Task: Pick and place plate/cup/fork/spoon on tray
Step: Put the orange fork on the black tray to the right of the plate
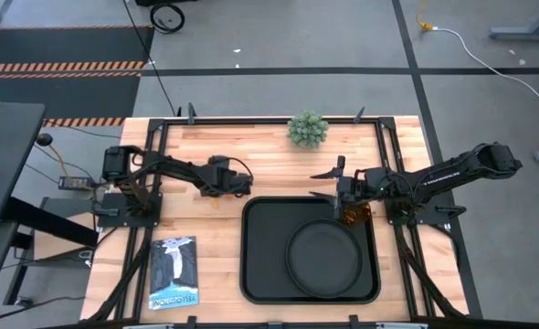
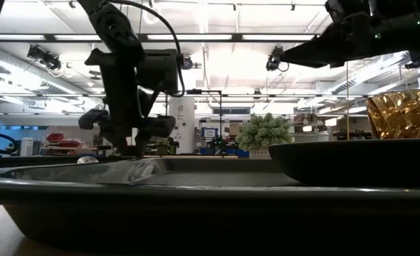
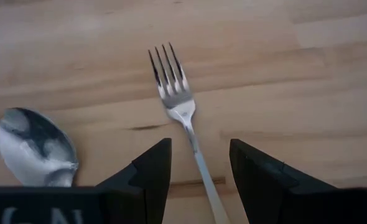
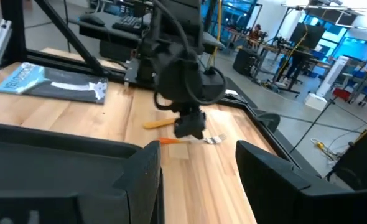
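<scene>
The fork (image 3: 182, 111) lies flat on the wooden table, with the spoon (image 3: 35, 148) beside it. My left gripper (image 3: 199, 168) is open and low over the fork, one finger on each side of its metal neck, not touching it. The right wrist view shows that gripper standing over the fork's orange handle (image 4: 171, 141), with the spoon's handle (image 4: 155, 124) just beyond. The plate (image 1: 324, 257) lies in the tray (image 1: 260, 274). The cup (image 1: 354, 217) stands in the tray's far right corner. My right gripper (image 1: 327, 184) is open and empty over the tray's far rim, near the cup.
A small potted plant (image 1: 307, 129) stands at the table's far edge. A blue book (image 1: 174, 272) lies at the near left, beside the tray. Bare wood stretches between the left gripper and the tray's left rim.
</scene>
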Robot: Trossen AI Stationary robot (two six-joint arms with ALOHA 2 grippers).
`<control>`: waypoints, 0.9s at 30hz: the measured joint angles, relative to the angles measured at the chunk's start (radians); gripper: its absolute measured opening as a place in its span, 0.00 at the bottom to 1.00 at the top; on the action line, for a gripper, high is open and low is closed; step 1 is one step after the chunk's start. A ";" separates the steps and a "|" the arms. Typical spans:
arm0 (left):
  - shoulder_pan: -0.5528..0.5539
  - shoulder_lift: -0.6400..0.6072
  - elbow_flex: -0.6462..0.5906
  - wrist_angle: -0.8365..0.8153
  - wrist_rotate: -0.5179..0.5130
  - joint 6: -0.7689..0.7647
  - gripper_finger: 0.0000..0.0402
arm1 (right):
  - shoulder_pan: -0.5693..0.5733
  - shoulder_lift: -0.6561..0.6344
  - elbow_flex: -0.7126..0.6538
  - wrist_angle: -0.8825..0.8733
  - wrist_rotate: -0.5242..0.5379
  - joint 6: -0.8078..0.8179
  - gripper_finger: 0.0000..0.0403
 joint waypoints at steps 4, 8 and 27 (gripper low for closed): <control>0.027 0.000 0.000 0.003 0.036 -0.003 0.43 | 0.006 0.001 0.000 0.009 -0.001 -0.002 0.54; 0.036 0.000 0.000 0.008 0.053 -0.019 0.43 | 0.006 0.000 0.000 0.009 -0.005 0.000 0.54; 0.037 0.018 0.000 -0.015 0.107 -0.193 0.42 | 0.007 0.000 0.000 0.027 -0.119 0.009 0.54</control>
